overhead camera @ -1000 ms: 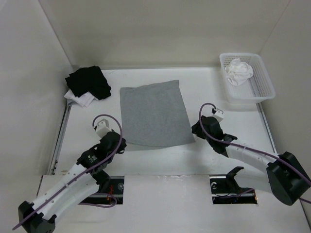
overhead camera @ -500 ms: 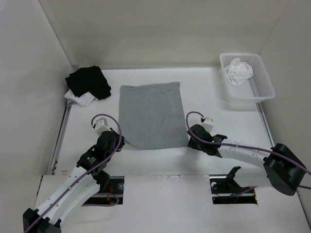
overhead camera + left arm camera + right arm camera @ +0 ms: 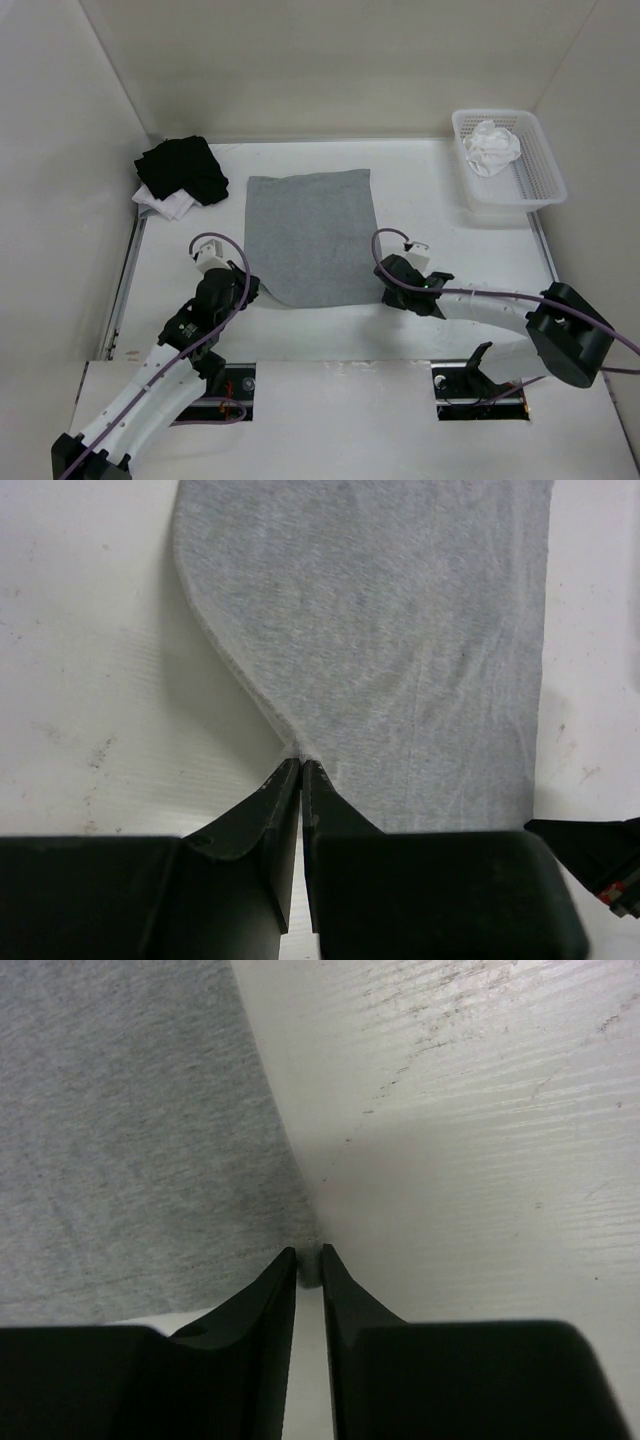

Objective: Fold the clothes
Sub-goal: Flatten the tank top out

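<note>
Table (image 3: 440, 215) boxed in by left wall (image 3: 60, 150), back wall (image 3: 340, 60) and right wall (image 3: 600, 120); open above and on near side. Pile (image 3: 182, 172) blocks far left corner, basket (image 3: 530, 180) far right. Top (image 3: 312, 235) lies flat mid-table. Bare strips run either side of it and along back wall. Left hand (image 3: 250, 292) and right hand (image 3: 387, 292) sit at its near corners.

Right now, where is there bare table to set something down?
Free: the patch between the top and the basket, and the strip between the black pile and the left gripper. Crowded: the top's near edge, with the left gripper and right gripper at its corners.
</note>
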`<state>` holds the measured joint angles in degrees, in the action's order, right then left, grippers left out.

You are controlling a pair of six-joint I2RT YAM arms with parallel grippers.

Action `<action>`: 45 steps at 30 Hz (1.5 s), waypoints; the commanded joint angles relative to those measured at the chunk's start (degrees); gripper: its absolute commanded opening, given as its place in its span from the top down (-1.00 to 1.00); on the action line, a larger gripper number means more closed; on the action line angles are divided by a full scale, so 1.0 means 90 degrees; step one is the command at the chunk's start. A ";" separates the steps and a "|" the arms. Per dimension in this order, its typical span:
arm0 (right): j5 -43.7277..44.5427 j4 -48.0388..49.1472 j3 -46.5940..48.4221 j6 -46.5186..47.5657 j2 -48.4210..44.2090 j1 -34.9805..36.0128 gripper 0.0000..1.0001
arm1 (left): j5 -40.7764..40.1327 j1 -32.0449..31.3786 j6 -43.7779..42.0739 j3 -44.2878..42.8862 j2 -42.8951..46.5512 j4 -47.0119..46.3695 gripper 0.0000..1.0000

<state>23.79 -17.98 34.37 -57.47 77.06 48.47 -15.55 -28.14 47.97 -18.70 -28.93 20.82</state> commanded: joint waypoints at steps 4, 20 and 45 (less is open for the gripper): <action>0.0100 0.0073 -0.0117 -0.0216 -0.0211 0.0059 0.91 | 0.0126 0.0046 -0.0124 -0.0022 0.0050 -0.0370 0.91; 0.3408 -0.2358 0.4360 0.2681 -0.4305 0.1717 1.00 | -0.0723 -0.0101 -0.1002 -0.3875 0.0393 -0.0759 0.95; -0.1313 0.0416 0.8256 0.4775 0.0672 -0.2478 1.00 | 0.0231 0.2104 -0.0527 -0.6591 -0.4418 -0.2958 0.94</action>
<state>31.20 -10.63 100.75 -2.15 73.43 35.75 -19.29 -15.46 38.00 -71.79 -60.31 -2.83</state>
